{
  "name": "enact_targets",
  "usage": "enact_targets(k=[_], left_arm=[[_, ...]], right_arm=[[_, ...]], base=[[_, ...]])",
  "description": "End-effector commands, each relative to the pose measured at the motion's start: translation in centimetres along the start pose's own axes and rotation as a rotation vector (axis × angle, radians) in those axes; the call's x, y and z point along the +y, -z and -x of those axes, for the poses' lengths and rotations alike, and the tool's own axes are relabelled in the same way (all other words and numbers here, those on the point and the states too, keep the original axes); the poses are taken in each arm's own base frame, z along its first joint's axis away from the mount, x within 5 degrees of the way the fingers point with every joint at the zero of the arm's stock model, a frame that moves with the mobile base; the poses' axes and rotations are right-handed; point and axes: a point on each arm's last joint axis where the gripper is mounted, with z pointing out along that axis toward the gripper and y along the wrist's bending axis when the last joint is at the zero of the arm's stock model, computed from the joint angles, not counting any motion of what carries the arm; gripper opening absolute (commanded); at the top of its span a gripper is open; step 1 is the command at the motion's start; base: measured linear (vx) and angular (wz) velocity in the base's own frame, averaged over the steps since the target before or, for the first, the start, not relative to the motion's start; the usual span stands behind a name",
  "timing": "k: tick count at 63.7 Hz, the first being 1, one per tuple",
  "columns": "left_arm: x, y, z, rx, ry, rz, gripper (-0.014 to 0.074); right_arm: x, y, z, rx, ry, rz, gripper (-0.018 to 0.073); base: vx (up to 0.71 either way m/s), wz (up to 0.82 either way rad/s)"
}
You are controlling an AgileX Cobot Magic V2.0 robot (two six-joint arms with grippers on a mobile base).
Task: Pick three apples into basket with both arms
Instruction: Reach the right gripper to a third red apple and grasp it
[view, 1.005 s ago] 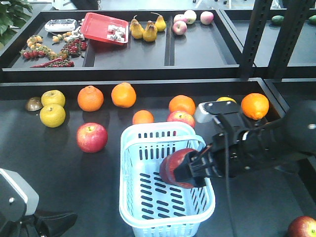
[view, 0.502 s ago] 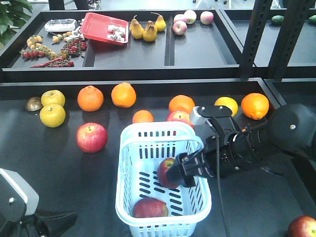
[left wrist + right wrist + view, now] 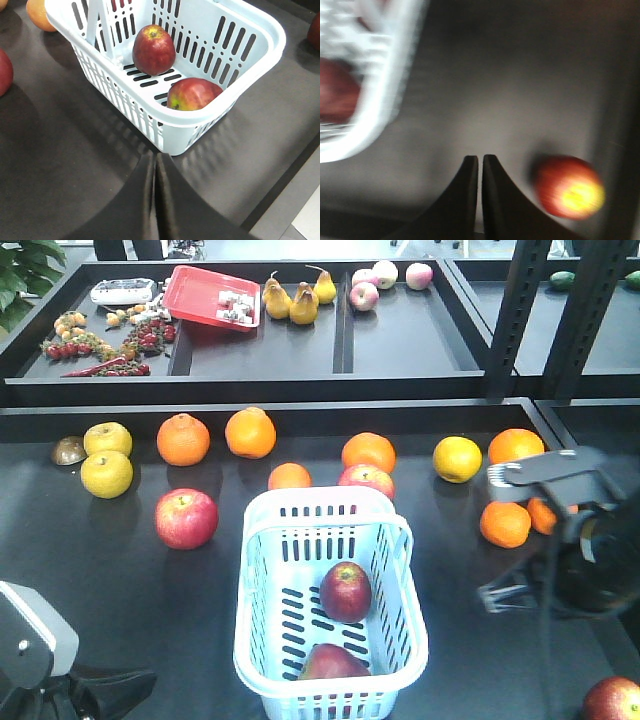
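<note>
Two dark red apples (image 3: 345,591) with yellow-green patches are seen lying inside the pale blue slotted basket (image 3: 262,540). The left gripper (image 3: 156,170) and right gripper (image 3: 480,170) are pressed closed, nothing held.

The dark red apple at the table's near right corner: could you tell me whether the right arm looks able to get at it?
Probably yes. The dark red apple lies alone on bare tabletop just beside the right gripper, nothing between them; its fingers look shut and would need opening.
</note>
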Motion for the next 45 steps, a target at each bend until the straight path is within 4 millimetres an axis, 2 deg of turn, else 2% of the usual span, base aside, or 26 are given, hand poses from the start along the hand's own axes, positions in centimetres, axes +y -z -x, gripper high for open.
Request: enact_targets(k=[1,12,20,27,37,45], left_arm=[[-0.1,0.4,1.5,-0.106,0.020,-0.002,-0.0007],[-0.1,0.4,1.5,-0.106,0.021,-0.002,-0.0007],[-0.1,0.4,1.5,-0.106,0.023,-0.003,-0.0007],[-0.1,0.4,1.5,-0.106,0.029,-0.004,-0.0007],[-0.1,0.4,1.5,-0.107,0.046,-0.007,-0.0007],[-0.1,0.4,1.5,-0.107,0.046,-0.007,-0.0007]], right_arm=[[-1.6,0.8,-0.1,-0.050,-0.039,-0.113,-0.0007],[-4.4,-0.5,-0.7,-0.033,-0.155,-0.127,0.0004],[-7.3,-0.8,-1.2,-0.013,-0.266,-0.090,0.0066],[-9.4,-1.0,-2.0,0.015,-0.323,-0.044,0.0203],[-12.1,-1.1,-3.2,0.039,-0.418,-0.063,0.0517],[-12.8,-2.2,-3.8,0.135,-0.438,-0.056,0.0700]], base=[[0.00,0.00],[0.00,0.00],[0.00,0.00],[0.00,0.00],[0.00,0.00],[0.00,0.00]])
